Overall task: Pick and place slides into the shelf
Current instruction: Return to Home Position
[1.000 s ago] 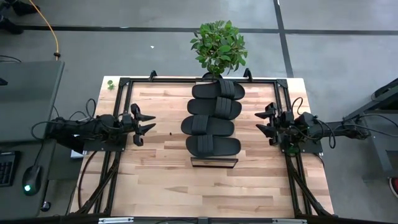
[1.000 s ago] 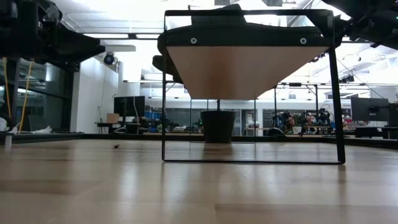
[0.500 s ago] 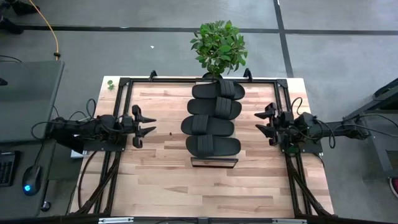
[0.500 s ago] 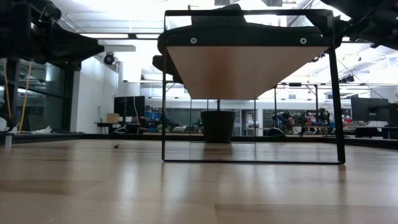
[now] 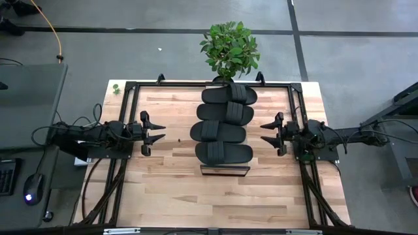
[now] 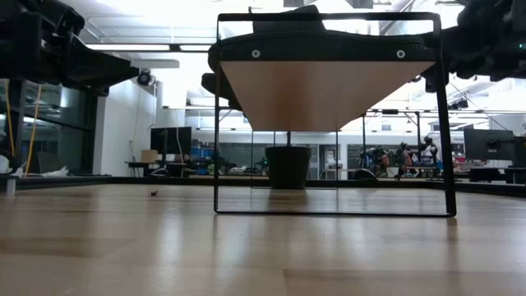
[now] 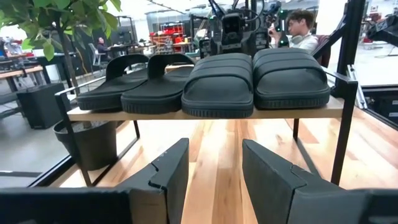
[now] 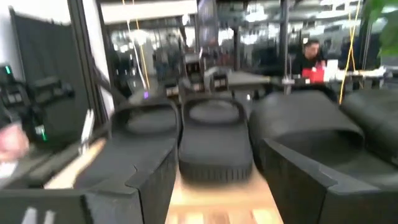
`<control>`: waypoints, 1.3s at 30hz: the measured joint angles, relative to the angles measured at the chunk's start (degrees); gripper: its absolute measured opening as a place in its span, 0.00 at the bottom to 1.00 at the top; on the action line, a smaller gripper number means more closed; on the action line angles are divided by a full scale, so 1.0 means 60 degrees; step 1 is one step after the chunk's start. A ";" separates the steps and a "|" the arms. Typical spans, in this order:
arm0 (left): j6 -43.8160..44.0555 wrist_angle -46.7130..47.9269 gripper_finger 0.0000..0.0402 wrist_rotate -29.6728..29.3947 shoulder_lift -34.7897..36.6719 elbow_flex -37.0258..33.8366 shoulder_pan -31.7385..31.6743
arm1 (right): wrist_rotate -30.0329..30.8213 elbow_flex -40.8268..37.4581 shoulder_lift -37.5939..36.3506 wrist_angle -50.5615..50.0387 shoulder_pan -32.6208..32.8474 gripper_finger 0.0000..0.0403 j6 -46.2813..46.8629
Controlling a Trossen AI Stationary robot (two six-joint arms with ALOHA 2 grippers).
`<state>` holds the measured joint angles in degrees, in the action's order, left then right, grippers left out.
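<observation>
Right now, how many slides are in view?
4 slides in one row on the shelf: first by the plant, second, third, fourth at the other end. None looks hidden.

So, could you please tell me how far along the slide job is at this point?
Done: all four slides lie side by side on the shelf, and none lies on the tabletop. In hand: nothing. The left claw and the right claw are both open and empty, one at each side of the shelf. Left: seemingly only parking the arms.
</observation>
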<state>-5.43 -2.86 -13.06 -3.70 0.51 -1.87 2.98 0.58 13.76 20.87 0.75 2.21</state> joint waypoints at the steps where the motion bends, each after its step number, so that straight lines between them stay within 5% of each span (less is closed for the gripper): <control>1: -0.0030 -0.0003 0.33 0.0000 0.0000 0.0000 0.0000 | 0.0002 0.0000 0.0000 -0.0219 -0.0001 0.55 -0.0060; 13: -0.0033 -0.0005 0.33 -0.0003 0.0000 0.0004 0.0000 | 0.0004 0.0000 0.0000 -0.2448 -0.0001 0.55 -0.0196; 32: -0.0064 -0.0009 0.33 -0.0003 -0.0729 0.0007 0.0000 | 0.0226 0.0000 0.0051 -0.3266 0.0000 0.55 -0.0567; 39: -0.0405 -0.0012 0.33 -0.0003 -0.0739 0.0007 0.0000 | 0.0222 0.0004 0.0054 -0.3283 0.0000 0.55 0.0886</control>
<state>-7.86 -2.94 -13.08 -8.14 0.56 -1.87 4.32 0.60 14.08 1.17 0.75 7.53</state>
